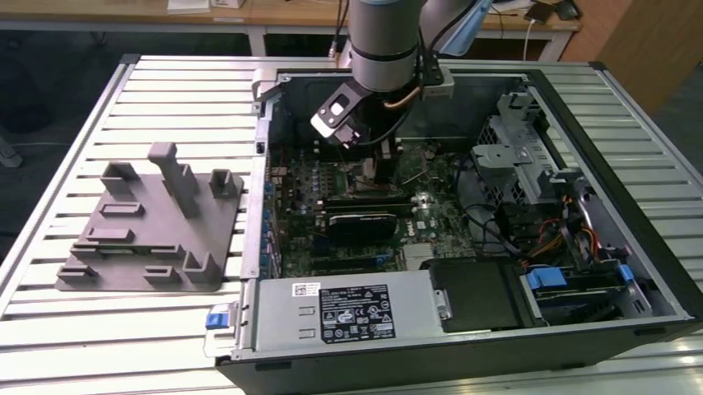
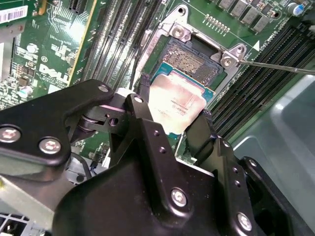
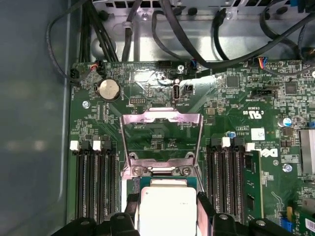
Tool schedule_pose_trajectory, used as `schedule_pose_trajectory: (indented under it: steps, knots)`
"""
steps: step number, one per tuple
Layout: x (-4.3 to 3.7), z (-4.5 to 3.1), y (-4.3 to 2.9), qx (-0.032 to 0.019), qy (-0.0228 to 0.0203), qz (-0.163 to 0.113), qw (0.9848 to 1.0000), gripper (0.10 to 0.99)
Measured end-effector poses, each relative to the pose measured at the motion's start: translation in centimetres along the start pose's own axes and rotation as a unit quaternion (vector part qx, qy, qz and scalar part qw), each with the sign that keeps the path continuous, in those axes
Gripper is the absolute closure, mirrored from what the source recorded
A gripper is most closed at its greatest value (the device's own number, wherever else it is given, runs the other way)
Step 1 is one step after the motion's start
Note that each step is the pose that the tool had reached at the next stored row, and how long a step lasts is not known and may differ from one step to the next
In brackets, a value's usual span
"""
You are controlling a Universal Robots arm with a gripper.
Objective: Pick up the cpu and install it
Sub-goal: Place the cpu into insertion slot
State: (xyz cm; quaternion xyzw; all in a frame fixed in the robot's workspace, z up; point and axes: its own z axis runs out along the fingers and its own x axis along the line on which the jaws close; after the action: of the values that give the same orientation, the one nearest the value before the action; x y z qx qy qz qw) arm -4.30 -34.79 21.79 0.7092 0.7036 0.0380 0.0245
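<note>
The cpu (image 2: 179, 98), a flat square chip with a silvery top, sits between the black fingers (image 2: 143, 91) of my gripper (image 2: 172, 108), which is shut on its two opposite edges. It hangs just over the open socket (image 2: 189, 61) on the green motherboard, partly covering it. In the first wrist view the cpu (image 3: 167, 209) lies between the fingers (image 3: 204, 204), beside the raised metal load plate (image 3: 161, 140). In the exterior view my gripper (image 1: 368, 160) reaches down into the open computer case (image 1: 263, 164) over the motherboard.
Memory slots (image 3: 93, 182) flank the socket on both sides. A thin metal lever (image 2: 275, 66) sticks out beside it. Black cables (image 3: 197, 29) run along the case wall. A grey fixture (image 1: 154, 222) rests on the slatted table at the exterior view's left.
</note>
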Motion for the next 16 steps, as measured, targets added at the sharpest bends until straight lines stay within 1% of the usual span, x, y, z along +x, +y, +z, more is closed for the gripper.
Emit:
schedule_pose_trajectory:
  steps: [5, 6, 7, 9, 10, 16]
  knots:
    - [0.0, 0.0, -0.01, 0.0004, 0.0, 0.0, 1.0, 0.541]
    - [0.0, 0.03, -0.01, 0.0033, -0.0001, 0.0, 1.0, 0.541]
    - [-0.01, 0.05, -0.01, 0.0074, -0.0011, 0.0, 1.0, 0.541]
    - [-0.01, 0.08, -0.01, 0.0169, -0.0037, 0.0, 0.9999, 0.541]
    - [-0.01, 0.08, -0.01, 0.0186, -0.0042, 0.0, 0.9998, 0.541]
    - [-0.01, 0.12, -0.01, 0.0189, -0.0039, -0.002, 0.9998, 0.541]
